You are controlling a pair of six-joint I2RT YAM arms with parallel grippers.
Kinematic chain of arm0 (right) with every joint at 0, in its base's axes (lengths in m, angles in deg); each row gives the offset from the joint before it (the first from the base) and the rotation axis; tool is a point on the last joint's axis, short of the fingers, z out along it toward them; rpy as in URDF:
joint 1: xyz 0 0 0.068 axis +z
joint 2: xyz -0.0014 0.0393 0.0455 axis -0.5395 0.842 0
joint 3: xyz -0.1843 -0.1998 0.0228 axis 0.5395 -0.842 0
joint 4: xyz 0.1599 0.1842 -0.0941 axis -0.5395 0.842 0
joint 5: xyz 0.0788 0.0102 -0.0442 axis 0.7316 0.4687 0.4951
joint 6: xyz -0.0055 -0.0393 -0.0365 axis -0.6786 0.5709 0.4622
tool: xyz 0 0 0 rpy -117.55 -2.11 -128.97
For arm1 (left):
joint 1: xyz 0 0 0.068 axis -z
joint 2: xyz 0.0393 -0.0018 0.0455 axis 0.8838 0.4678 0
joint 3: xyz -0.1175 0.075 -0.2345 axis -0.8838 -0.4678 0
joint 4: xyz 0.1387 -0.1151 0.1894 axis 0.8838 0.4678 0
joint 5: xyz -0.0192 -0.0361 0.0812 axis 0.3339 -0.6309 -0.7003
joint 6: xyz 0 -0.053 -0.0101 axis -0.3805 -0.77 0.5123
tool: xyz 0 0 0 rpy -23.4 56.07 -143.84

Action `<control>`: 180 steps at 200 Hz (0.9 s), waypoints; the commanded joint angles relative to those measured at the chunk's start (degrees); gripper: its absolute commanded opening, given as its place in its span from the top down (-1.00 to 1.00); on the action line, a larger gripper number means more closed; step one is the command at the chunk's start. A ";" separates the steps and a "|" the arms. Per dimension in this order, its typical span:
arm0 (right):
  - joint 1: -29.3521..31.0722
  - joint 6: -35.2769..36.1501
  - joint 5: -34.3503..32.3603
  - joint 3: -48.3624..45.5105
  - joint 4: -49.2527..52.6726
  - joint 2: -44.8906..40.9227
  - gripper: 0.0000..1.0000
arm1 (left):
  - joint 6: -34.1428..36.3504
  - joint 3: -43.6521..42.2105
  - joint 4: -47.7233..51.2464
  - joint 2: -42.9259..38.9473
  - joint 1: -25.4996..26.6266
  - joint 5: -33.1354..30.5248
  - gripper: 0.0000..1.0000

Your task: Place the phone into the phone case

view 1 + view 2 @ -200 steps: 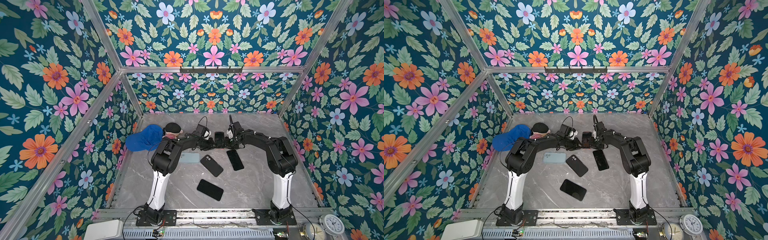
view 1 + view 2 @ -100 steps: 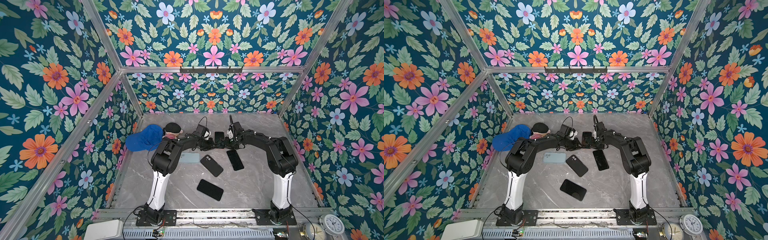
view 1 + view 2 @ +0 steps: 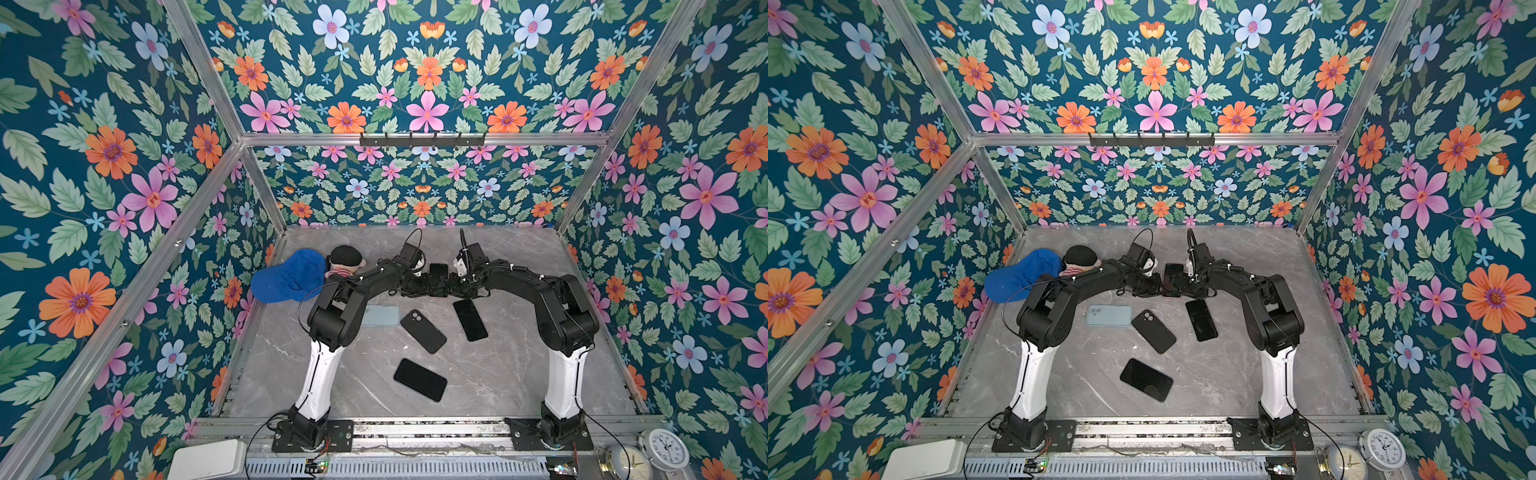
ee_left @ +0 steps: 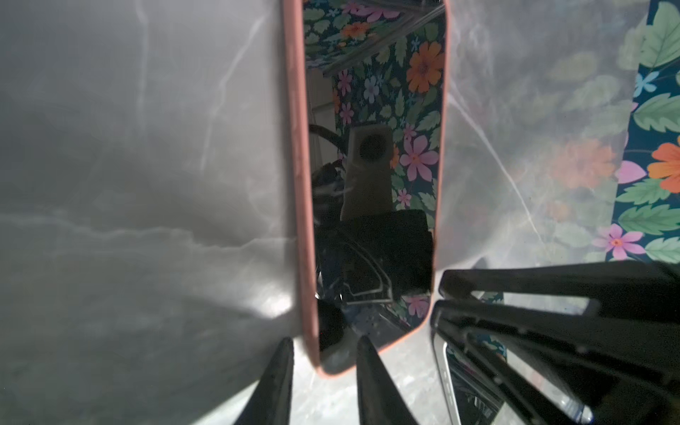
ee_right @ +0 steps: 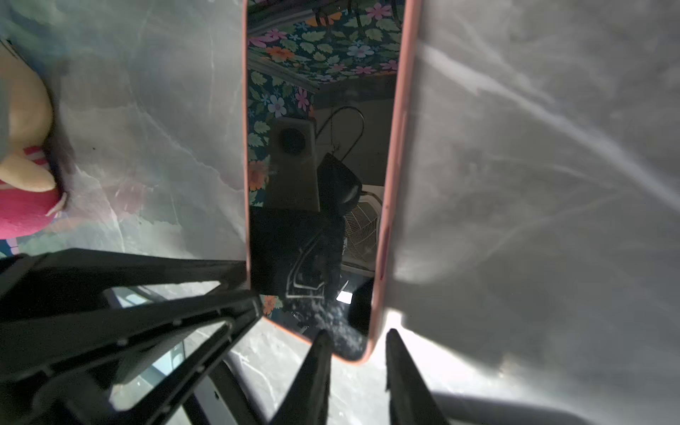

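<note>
A dark-screened phone point(image 3: 438, 274) point(image 3: 1173, 276) sits inside a pink phone case and lies flat at the back middle of the table. In the left wrist view the case's pink rim point(image 4: 298, 147) frames the glossy screen point(image 4: 368, 147). My left gripper point(image 4: 323, 340) point(image 3: 422, 284) straddles one near corner, jaws open: one finger is over the screen and the other stands clear of the rim. My right gripper point(image 5: 357, 331) point(image 3: 455, 286) straddles the other near corner of the case point(image 5: 399, 147) the same way, also open. Neither clamps the phone.
In front of the grippers lie a light blue case point(image 3: 380, 316), a black case point(image 3: 423, 331) with camera holes, and two black phones point(image 3: 470, 320) point(image 3: 419, 379). A blue cap point(image 3: 289, 280) and a plush toy point(image 3: 345, 262) sit at the back left.
Both arms stay at the cased phone, which has not visibly moved. The jaws of both grippers have parted a little.
</note>
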 commanded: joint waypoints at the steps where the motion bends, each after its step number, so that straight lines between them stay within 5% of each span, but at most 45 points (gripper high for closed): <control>1: -0.77 -0.13 0.16 1.05 -1.36 0.53 0.36 | 3.06 3.02 2.30 1.34 -0.45 -3.02 0.32; 98: -3.74 -0.19 1.35 11.02 -2.02 6.53 0.26 | 1.24 12.71 -4.90 8.47 -4.62 6.01 0.25; 180: -3.82 -0.61 2.81 15.35 -1.11 10.74 0.23 | 3.41 20.60 4.01 13.35 -4.32 2.91 0.28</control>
